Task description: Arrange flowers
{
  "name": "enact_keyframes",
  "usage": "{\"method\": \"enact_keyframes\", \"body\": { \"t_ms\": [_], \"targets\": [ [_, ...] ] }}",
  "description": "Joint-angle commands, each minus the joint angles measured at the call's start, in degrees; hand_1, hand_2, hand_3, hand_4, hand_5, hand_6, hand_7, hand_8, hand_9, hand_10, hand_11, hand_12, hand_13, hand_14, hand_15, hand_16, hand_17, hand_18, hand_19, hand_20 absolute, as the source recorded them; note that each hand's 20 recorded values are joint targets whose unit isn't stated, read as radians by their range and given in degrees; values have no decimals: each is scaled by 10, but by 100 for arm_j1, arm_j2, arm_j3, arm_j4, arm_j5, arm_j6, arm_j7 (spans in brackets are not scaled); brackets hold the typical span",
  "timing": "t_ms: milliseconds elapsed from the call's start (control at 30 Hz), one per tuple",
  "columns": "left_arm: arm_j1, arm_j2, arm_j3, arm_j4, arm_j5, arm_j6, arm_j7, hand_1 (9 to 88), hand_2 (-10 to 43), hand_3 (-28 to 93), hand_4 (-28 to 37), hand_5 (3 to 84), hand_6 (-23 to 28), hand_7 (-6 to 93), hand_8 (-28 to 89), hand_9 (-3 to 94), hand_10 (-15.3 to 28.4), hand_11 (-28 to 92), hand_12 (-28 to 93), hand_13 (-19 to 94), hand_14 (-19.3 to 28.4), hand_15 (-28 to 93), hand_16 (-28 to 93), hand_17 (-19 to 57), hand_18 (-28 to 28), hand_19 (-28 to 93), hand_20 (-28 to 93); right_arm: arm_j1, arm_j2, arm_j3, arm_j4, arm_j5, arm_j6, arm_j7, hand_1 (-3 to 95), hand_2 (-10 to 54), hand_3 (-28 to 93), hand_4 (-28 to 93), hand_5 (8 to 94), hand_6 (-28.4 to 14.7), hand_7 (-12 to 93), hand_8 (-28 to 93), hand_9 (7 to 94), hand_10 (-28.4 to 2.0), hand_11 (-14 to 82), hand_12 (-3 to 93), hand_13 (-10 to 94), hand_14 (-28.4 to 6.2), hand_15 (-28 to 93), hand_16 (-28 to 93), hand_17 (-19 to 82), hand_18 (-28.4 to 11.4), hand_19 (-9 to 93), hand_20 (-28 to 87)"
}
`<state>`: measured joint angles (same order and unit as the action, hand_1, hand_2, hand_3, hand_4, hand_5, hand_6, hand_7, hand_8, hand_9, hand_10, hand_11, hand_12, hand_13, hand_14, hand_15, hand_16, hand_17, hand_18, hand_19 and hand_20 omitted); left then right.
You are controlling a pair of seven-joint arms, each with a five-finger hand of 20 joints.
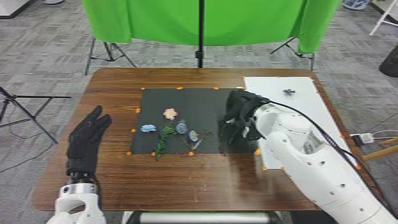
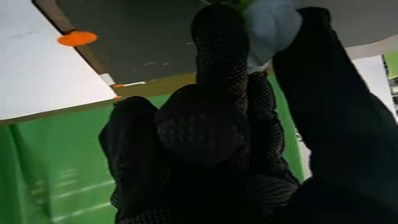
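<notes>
Right hand [image 1: 238, 107], head view: over the right part of the dark mat [image 1: 191, 97], well apart from the pink flower [image 1: 170, 113]. Right wrist view: I have a pale flower [image 2: 271, 32] pinched between thumb and finger. Judged light, soft, easily creased; best held at its base, gently.

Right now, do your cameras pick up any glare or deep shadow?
Head view: a faint sheen on the near part of the table. Right wrist view: pale light streaks on the green cloth, and the right hand mostly in near-black shadow.
</notes>
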<state>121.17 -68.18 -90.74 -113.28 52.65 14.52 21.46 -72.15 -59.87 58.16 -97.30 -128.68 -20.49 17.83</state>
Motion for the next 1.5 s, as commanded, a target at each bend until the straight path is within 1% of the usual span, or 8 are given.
{"method": "enact_keyframes", "body": {
  "t_ms": [33, 267, 467, 533, 633, 867, 1300, 1500],
  "targets": [
    [53, -9, 19, 69, 52, -80, -26, 235, -71, 697, -193, 433, 33, 75, -53, 429, 124, 147, 118, 339, 144, 96, 20, 58, 100, 15, 181, 65, 128, 90, -262, 4, -5, 55, 441, -95, 588, -158, 652, 1, 193, -81, 810, -126, 332, 272, 897, -18, 596, 350, 663, -87, 932, 496],
    [67, -31, 15, 59, 56, -61, 20, 237, -73, 696, -193, 432, 33, 77, -53, 429, 124, 146, 118, 338, 144, 96, 20, 58, 101, 15, 181, 361, 191, 361, -496, 1, -208, 77, 330, -95, 547, -126, 638, -11, 152, -72, 813, -139, 329, 271, 896, -26, 599, 348, 660, -96, 932, 507],
    [46, -42, 28, 70, 53, -48, 24, 236, -74, 695, -192, 431, 34, 75, -54, 430, 124, 146, 119, 339, 144, 95, 20, 58, 101, 15, 180, 972, -16, 766, 591, -780, 1570, 245, 246, -95, 560, -98, 655, -11, 143, -64, 806, -149, 308, 271, 872, -50, 592, 347, 628, -121, 932, 505],
    [41, -42, 35, 79, 49, -58, 27, 235, -74, 695, -192, 432, 34, 75, -54, 430, 124, 146, 119, 339, 144, 95, 20, 57, 101, 15, 180, 1221, -137, 964, 1123, -1160, 1263, 468, 250, -91, 570, -98, 659, -11, 147, -63, 801, -150, 301, 269, 865, -53, 591, 346, 618, -127, 932, 502],
    [56, -46, 40, 77, 48, -66, 48, 235, -75, 696, -193, 432, 33, 75, -53, 430, 124, 147, 119, 338, 144, 95, 20, 58, 101, 15, 180, 1437, -325, 1308, 1654, -1883, 75, 590, 239, -77, 563, -102, 632, -22, 133, -65, 778, -161, 265, 258, 856, -61, 593, 345, 612, -131, 932, 503],
    [52, -79, 47, 82, 44, -62, 48, 237, -74, 694, -193, 433, 34, 74, -53, 430, 124, 146, 119, 340, 145, 96, 20, 57, 102, 15, 180, 1252, -807, 1772, 2295, -2544, -586, 428, 227, -90, 553, -99, 570, -19, 96, -54, 745, -174, 216, 250, 844, -67, 596, 336, 607, -133, 932, 498],
    [17, -99, 87, 110, 44, -111, 52, 237, -73, 694, -192, 434, 34, 75, -53, 430, 124, 145, 119, 339, 144, 95, 20, 57, 101, 15, 180, 964, -1310, 2155, 2983, -3377, -168, -13, 273, -95, 557, -106, 560, 3, 110, -63, 751, -164, 221, 248, 854, -56, 600, 332, 616, -125, 932, 496],
    [27, -116, 83, 116, 35, -104, 53, 238, -72, 693, -192, 434, 34, 75, -53, 430, 124, 145, 119, 339, 143, 96, 19, 57, 101, 15, 180, 691, -1404, 2428, 3118, -3696, 14, 48, 371, -95, 584, -112, 582, -4, 134, -66, 746, -160, 221, 242, 860, -45, 597, 331, 622, -113, 932, 489]
  ]
}}
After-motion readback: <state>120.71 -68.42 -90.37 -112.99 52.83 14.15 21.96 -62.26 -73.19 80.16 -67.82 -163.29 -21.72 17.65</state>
